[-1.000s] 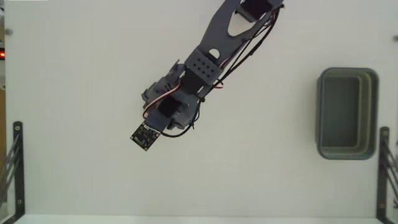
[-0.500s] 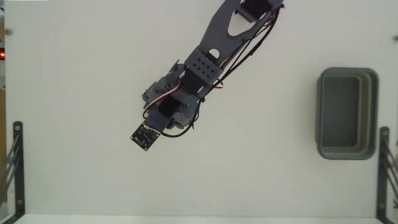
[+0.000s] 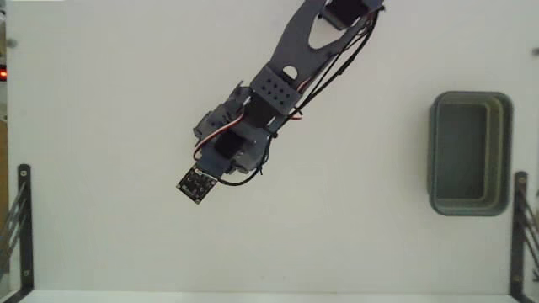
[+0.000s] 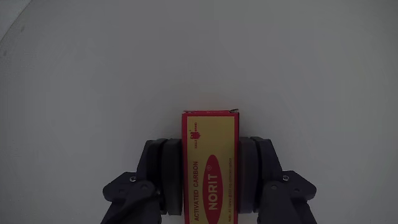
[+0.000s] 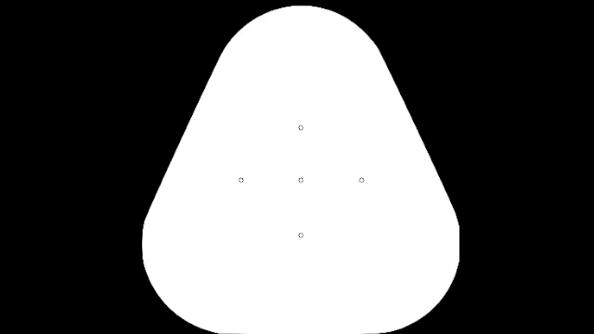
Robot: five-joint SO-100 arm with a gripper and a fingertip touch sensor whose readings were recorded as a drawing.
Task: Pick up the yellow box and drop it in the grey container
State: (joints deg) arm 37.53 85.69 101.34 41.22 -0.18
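In the wrist view we see the pincer (image 4: pixel 210 180) clamped on the yellow box (image 4: pixel 210 167), one dark finger (image 4: pixel 166 177) pressed to its left side and the other to its right. The box stands lengthwise between them, its far end reaching past the fingertips toward the top of the picture. It has a red border, a red oval in the middle with the word NORIT, and the words ACTIVATED CARBON along its left edge. We count one box and one pincer.

In the fixed view the arm (image 3: pixel 282 80) comes in from the top edge and slants down to the left, with black and red cables along it. A small dark board (image 3: pixel 195 183) sits at its lower end. The box itself is hidden under the arm in this view, so we cannot tell from here whether it is lifted off the table (image 3: pixel 101 101) or resting on it.

We count one grey container (image 3: pixel 470 153), a rounded rectangular tub with a thick rim. It stands at the right side of the table, well apart from the pincer.

The table is plain white and matte. Two black metal brackets show, one at the lower left edge (image 3: pixel 18 220) and one at the lower right edge (image 3: pixel 519 227). A small red light (image 3: pixel 2 74) glows at the left edge.
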